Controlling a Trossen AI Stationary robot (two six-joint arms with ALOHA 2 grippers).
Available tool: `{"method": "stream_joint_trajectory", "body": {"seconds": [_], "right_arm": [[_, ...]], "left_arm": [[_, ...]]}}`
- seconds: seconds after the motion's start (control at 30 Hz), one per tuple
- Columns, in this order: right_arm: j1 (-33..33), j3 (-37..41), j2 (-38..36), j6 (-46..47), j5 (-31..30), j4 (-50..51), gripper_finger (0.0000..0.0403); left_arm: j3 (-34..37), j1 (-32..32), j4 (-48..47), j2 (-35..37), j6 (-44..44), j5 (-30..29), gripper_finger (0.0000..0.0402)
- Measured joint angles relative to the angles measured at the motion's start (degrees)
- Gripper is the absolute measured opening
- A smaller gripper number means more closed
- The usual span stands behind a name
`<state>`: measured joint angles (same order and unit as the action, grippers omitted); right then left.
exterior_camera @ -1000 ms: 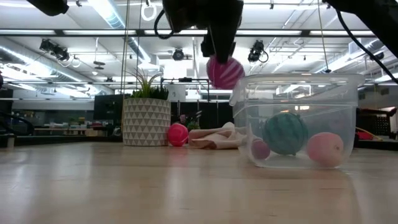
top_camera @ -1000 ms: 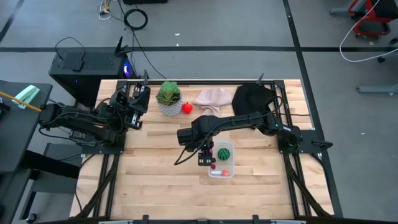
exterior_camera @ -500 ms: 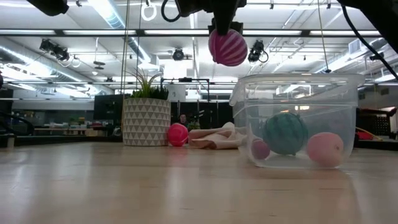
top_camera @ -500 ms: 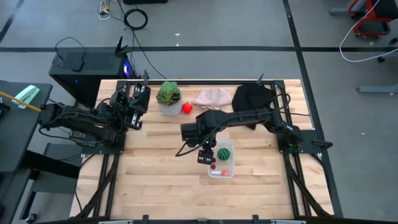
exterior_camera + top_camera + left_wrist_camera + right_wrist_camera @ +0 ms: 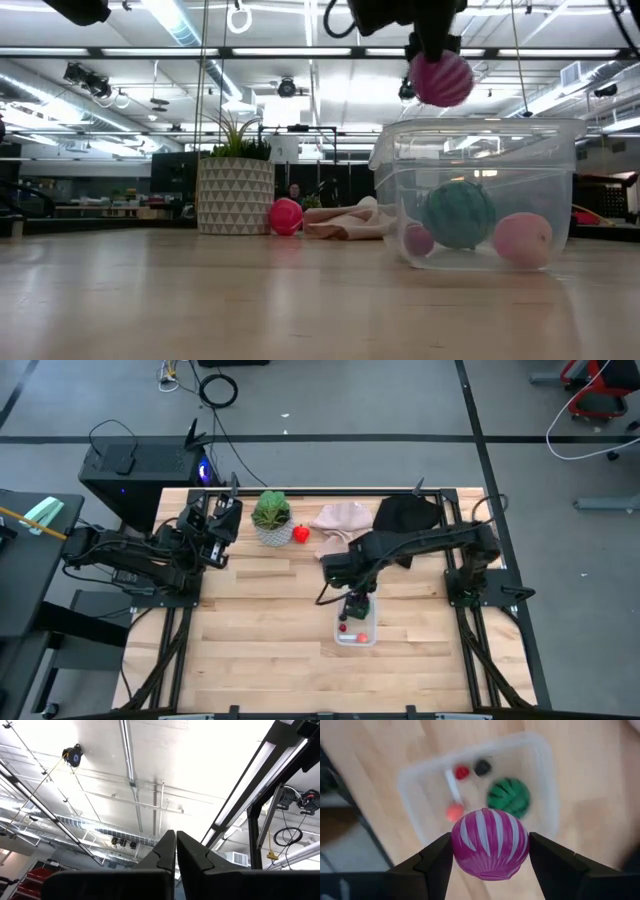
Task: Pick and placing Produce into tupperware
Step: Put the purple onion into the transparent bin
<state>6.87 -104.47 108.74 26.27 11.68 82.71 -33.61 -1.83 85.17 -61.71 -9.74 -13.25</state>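
The purple striped produce piece (image 5: 489, 843), clamped between the right gripper (image 5: 432, 55)'s fingers, has travelled from the tupperware's 9 o'clock side to hang directly above the tupperware (image 5: 478, 195), so release looks like the next step. Inside lie a green round piece (image 5: 508, 796), a small red piece (image 5: 462, 772), a dark one (image 5: 482, 767) and an orange-pink one (image 5: 454, 812). At the table's 10 o'clock, the left gripper (image 5: 175, 851) waits, closed and empty.

1. I count one clear tupperware (image 5: 540, 780); one potted plant (image 5: 271, 517); two cloths, one beige (image 5: 340, 518), one black (image 5: 404, 515).
2. Produce: one purple striped piece (image 5: 490, 843); one green striped ball (image 5: 508, 797); one red fruit (image 5: 301, 534) by the plant; three small pieces in the tub.
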Motion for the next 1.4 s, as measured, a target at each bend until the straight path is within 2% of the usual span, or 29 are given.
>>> {"method": "stream_joint_trajectory", "body": {"seconds": [0.1, 0.17, 0.27, 0.47, 0.83, 1.03, 1.4], "right_arm": [[0.26, 6.92, -4.22, 5.67, 1.48, -11.45, 0.0245], [0.76, 10.36, -5.13, 7.47, 1.26, -15.38, 0.0245], [1.55, 14.56, -5.52, 7.41, 0.24, -15.93, 0.0245], [3.94, 21.22, -5.55, 7.17, 2.27, -19.11, 0.0245], [6.01, 21.55, -5.63, 8.71, 4.61, -24.81, 0.0245], [6.03, 21.55, -5.63, 8.77, 4.98, -24.79, 0.0258], [6.03, 21.54, -5.63, 8.77, 5.14, -24.78, 0.0278]], "left_arm": [[0.00, 0.01, -0.02, 0.00, 1.26, -0.01, 0.0014], [0.00, 0.01, -0.06, 0.00, 1.43, 0.01, 0.0012], [0.00, 0.05, -0.09, 0.00, 1.45, -0.01, 0.0014], [0.00, 0.05, -0.13, 0.00, 1.45, -0.01, 0.0019], [-0.01, 0.05, -0.65, -0.01, 1.54, -0.01, 0.0016], [-0.02, 0.05, -0.65, 0.00, 1.60, -0.01, 0.0024], [-0.02, 0.05, -0.63, 0.00, 1.58, -0.01, 0.0013]]}}
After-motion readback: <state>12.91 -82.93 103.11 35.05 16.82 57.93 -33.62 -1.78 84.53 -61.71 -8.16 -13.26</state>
